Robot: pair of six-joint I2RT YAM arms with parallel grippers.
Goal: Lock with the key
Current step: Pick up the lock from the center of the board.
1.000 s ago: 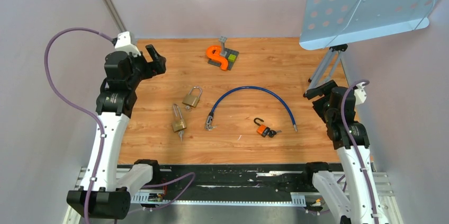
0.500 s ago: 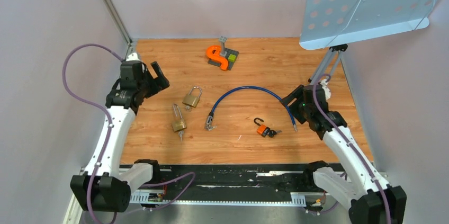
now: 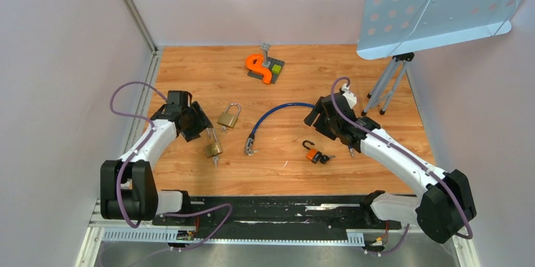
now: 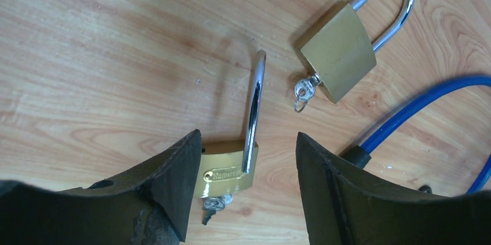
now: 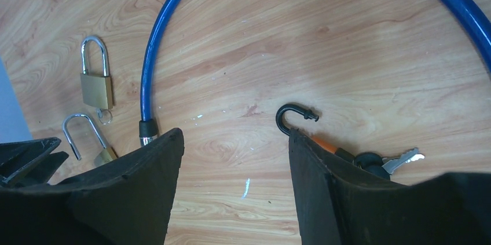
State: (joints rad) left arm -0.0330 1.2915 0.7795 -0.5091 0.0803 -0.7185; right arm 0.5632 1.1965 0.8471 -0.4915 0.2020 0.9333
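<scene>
Left pincer [image 4: 246, 136] gaping, empty — at brass padlock [image 4: 227, 173], nameplate unreadable; right pincer [image 5: 234, 135] likewise gaping.

We look down on a wooden tabletop [image 3: 189, 175] of warm orange-brown planks with a clear grain, closed in by plain pale lilac walls: a left wall [image 3: 57, 59], a back wall [image 3: 252, 2] and a right wall [image 3: 482, 128]. A slim metal post [image 3: 129, 5] runs up the back left corner. At the back right a light blue perforated panel [image 3: 441, 2] sits tilted on a grey tripod [image 3: 388, 84], with a thin white cord [image 3: 413, 21] across it. Along the near edge we see a black strip [image 3: 284, 204], then a silver rail [image 3: 284, 239]. The light is even and the shadows are soft.
</scene>
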